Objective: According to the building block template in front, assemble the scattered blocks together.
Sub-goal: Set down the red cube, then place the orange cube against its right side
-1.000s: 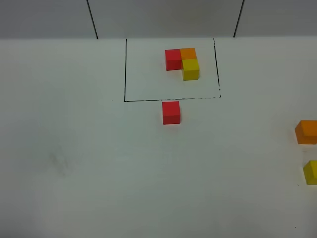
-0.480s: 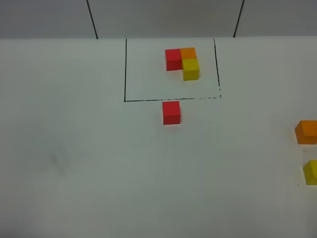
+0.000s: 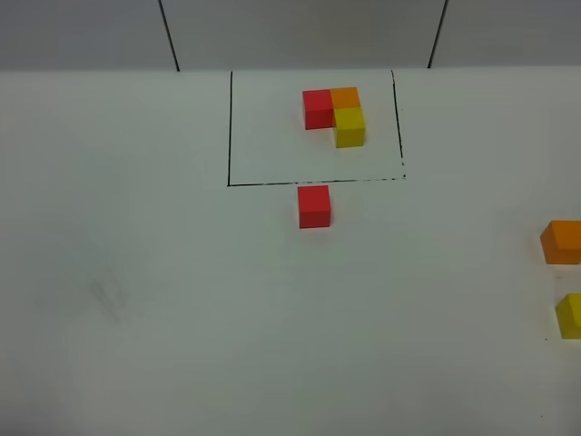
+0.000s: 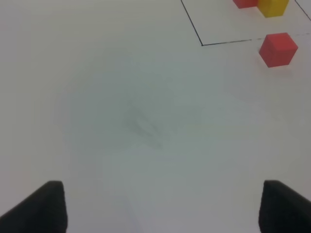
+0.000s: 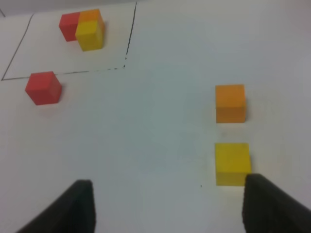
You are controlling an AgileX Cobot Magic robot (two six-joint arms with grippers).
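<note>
The building block template [image 3: 334, 113] is an L of red, orange and yellow cubes inside a black drawn rectangle [image 3: 230, 127] at the far middle of the table. Just outside the rectangle's near line sits the loose red block [image 3: 314, 206]. At the right edge lie the orange block [image 3: 564, 242] and the yellow block [image 3: 570, 315]. Neither gripper shows in the exterior view. In the left wrist view my left gripper [image 4: 163, 189] is open over bare table, the red block [image 4: 278, 49] far ahead. My right gripper [image 5: 167, 183] is open, with the yellow block [image 5: 232, 163] just ahead of one finger and the orange block [image 5: 230, 103] beyond it.
The white table [image 3: 182, 318] runs to a grey back wall with two black vertical lines [image 3: 169, 34]. A faint smudge [image 3: 109, 295] marks the table at the near left.
</note>
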